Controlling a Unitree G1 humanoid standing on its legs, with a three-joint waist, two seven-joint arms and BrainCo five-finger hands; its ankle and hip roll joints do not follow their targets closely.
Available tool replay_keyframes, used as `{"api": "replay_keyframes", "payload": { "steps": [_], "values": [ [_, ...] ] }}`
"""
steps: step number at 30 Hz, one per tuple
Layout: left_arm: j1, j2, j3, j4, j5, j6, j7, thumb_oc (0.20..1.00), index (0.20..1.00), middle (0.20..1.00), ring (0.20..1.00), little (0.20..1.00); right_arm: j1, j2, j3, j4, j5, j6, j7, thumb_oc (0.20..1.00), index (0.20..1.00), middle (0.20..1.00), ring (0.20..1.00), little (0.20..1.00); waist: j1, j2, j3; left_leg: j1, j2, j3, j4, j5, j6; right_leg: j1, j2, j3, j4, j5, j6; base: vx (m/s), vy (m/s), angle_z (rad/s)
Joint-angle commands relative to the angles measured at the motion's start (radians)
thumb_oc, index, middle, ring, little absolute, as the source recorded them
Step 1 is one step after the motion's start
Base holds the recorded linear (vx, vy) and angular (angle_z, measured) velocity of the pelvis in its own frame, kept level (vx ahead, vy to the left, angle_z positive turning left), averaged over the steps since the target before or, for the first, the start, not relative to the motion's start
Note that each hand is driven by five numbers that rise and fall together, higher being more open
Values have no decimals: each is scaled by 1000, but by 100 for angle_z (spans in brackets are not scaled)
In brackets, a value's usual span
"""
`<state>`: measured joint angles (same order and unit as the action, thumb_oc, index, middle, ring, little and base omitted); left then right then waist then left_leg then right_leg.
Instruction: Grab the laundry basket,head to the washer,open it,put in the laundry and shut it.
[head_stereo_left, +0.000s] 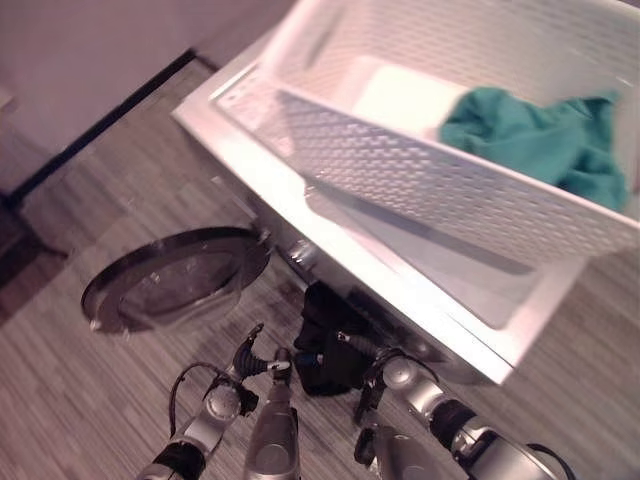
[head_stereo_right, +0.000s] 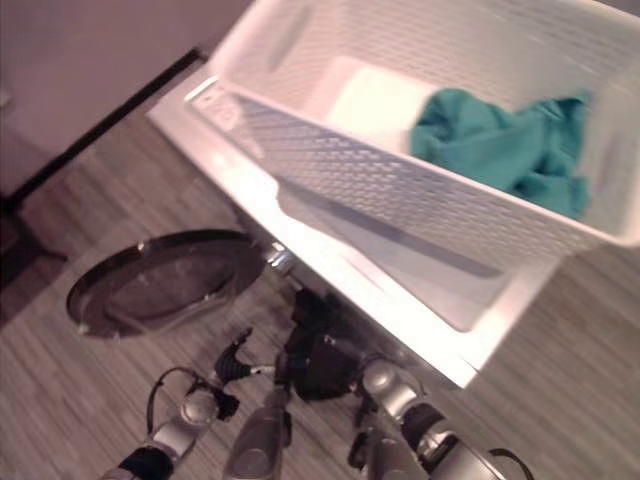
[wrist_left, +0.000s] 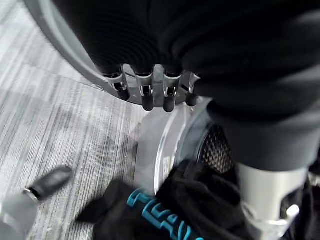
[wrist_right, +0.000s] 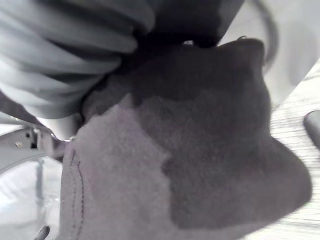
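Observation:
A white laundry basket stands on top of the white washer, holding a teal garment. The washer's round glass door is swung open to the left. A black garment with teal print hangs at the drum's opening, partly spilling out. My left hand hovers just left of it, open, fingers straight and touching nothing. My right hand is at the garment; dark cloth covers its fingers.
Grey wood-look floor lies around the washer. A wall with a dark baseboard runs behind at the upper left. The open door takes up the space left of the drum.

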<state>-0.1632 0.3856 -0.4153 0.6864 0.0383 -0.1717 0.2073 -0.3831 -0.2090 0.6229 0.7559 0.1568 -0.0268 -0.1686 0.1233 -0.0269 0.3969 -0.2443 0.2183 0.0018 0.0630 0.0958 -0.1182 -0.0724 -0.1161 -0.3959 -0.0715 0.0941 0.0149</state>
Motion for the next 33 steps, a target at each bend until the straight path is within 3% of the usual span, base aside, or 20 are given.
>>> {"api": "replay_keyframes", "payload": {
  "steps": [1,3,6,7,8,9,11,14,16,19,20,26,33],
  "values": [
    [29,26,-35,-56,-16,-42,-23,1000,1000,1000,1000,1000,63,-24,-55,-92,65,-45,14,200,200,200,200,200,-31,-5,-87,15,28,-21,52,-116,-8,24,-162,52,-16,-28,137,158,670,34],
    [46,25,-37,-75,-15,-28,-35,1000,1000,1000,1000,1000,90,-28,-72,-169,76,-39,28,200,200,200,200,200,-36,-5,-103,11,-69,-29,111,-192,24,2,-248,75,-16,35,159,101,639,48],
    [41,23,-42,-69,-15,-28,-36,1000,1000,1000,1000,1000,103,-26,-85,-185,79,-41,31,200,200,200,200,200,-35,-6,-107,13,-101,-20,112,-209,42,-5,-280,75,-12,58,168,32,331,-23],
    [50,35,-39,-79,-15,-28,-44,1000,1000,1000,1000,1000,122,-25,-103,-210,83,-39,32,200,200,200,200,200,-41,-9,-111,22,-138,3,111,-227,77,-30,-318,82,20,91,174,53,525,-9],
    [57,55,-29,-85,8,-31,-38,1000,1000,1000,1000,1000,121,-15,-106,-199,91,-41,35,200,200,200,200,200,-41,4,-109,56,-141,39,94,-248,99,-65,-330,76,82,127,190,54,522,-13],
    [57,55,-28,-85,8,-31,-38,1000,1000,1000,1000,1000,120,-15,-106,-199,91,-42,35,200,200,200,200,200,-39,4,-107,58,-140,41,93,-249,100,-66,-329,79,85,126,191,17,348,-38],
    [64,83,-20,-115,32,-42,-42,1000,1000,1000,1000,1000,123,-16,-89,-205,85,-44,46,200,200,200,200,200,-28,15,-105,76,-136,76,67,-235,110,-69,-309,8,138,71,177,-62,218,-74],
    [72,142,-40,-150,99,-74,-53,1000,1000,1000,1000,1000,138,-24,-69,-259,114,-72,67,200,200,200,200,200,-17,13,-109,97,-149,122,31,-212,121,-60,-240,-42,257,-56,149,-63,225,-66],
    [63,171,-65,-167,152,-100,-57,1000,1000,1000,1000,1000,113,-9,-57,-250,136,-99,62,200,200,200,200,200,17,-6,-122,88,-148,174,21,-207,110,7,-231,-122,155,-41,170,-122,66,-52],
    [34,188,-90,-182,165,-116,-51,1000,1000,1000,1000,1000,90,-24,-35,-324,147,-114,65,200,200,200,200,200,16,-26,-122,81,-143,203,6,-203,113,-24,-212,-25,125,-7,176,-111,-4,-93],
    [19,203,-108,-205,173,-134,-46,1000,1000,1000,1000,1000,62,-34,-19,-336,160,-126,65,200,200,200,200,200,23,-46,-126,58,-138,222,16,-204,109,-16,-212,-16,66,38,190,-86,-45,-71],
    [-45,206,-156,-205,190,-138,-38,1000,1000,1000,1000,1000,33,-45,-5,-395,187,-144,60,200,200,200,200,200,25,-72,-130,31,-150,211,-4,-186,104,-20,-217,-31,33,69,199,-35,-25,-25],
    [-135,106,-152,-167,165,-99,47,1000,1000,1000,1000,1000,-45,-11,5,-459,219,-159,8,200,200,200,200,200,29,-105,-95,-4,-158,174,-11,-166,101,-36,-222,-57,29,85,203,-33,-46,17]
  ]
}}
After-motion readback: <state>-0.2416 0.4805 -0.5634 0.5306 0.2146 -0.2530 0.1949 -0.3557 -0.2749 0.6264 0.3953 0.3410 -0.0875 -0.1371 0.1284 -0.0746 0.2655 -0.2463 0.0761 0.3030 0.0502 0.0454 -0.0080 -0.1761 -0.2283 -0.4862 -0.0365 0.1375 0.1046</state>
